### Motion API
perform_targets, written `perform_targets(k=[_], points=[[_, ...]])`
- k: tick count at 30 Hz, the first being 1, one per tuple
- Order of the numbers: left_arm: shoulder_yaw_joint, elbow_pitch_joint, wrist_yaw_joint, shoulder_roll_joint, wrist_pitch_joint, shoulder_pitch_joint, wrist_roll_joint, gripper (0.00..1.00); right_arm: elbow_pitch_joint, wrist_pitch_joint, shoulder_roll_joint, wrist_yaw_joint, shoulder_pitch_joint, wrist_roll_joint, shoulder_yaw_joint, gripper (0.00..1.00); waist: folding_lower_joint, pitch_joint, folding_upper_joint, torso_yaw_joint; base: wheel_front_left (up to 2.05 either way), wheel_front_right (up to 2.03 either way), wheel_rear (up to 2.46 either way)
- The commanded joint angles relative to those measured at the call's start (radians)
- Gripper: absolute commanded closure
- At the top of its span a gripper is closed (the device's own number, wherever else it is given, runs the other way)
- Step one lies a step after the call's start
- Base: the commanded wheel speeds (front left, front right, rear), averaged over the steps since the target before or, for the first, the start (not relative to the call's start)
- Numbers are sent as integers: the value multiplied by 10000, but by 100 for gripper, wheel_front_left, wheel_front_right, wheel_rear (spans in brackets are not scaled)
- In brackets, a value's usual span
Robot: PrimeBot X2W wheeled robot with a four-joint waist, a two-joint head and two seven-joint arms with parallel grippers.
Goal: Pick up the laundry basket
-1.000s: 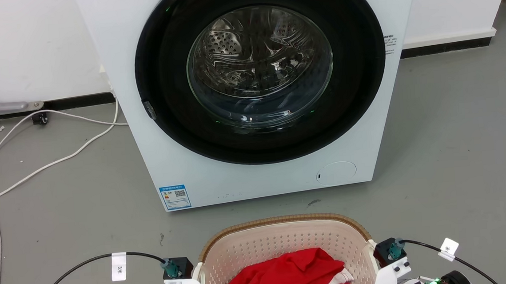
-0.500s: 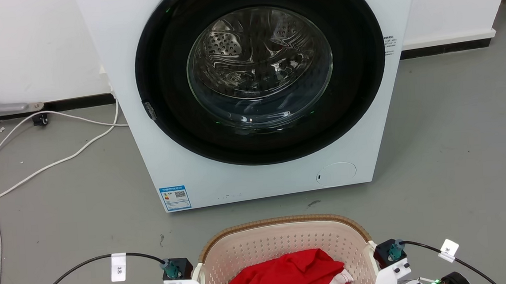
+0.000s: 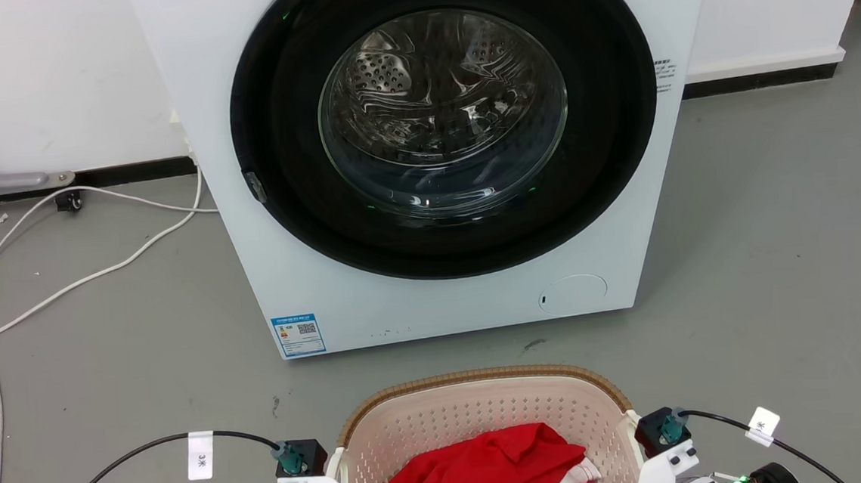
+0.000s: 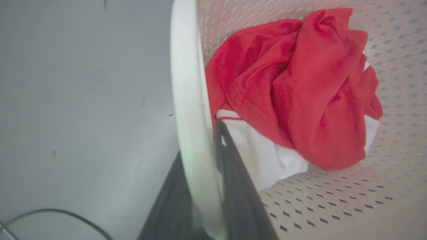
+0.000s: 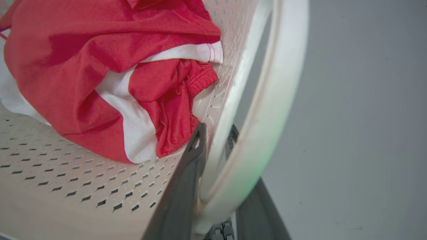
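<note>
Head view: the laundry basket (image 3: 486, 379) lies at the bottom edge, in front of the washing machine (image 3: 450, 308) and apart from it, with white cables (image 3: 77, 281) trailing over the grey floor well to the left. Wrist views add the grip: the left gripper (image 4: 200, 143) is closed narrow across the basket's left handle (image 4: 186, 83), one finger inside the wall, one outside. The right gripper (image 5: 216, 128) clamps the right side likewise, just beside a red and white garment (image 5: 100, 60).

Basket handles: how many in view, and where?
2. Left handle sits between the fingers of the left gripper; right handle between those of the right gripper, on opposite sides of the basket.
</note>
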Motion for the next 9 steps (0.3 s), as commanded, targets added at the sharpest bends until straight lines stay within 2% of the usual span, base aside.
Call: perform_targets(k=[1, 9], points=[[-28, -1, -47, 85, -100, -88, -37, 100, 37, -27, -71, 4, -189, 49, 75, 100, 0, 7, 0, -3, 0, 0, 0], [-98, 13, -47, 82, -158, -109, -108, 100, 50, -65, -98, 4, -186, 198, 238, 100, 0, 18, 0, -8, 0, 0, 0]])
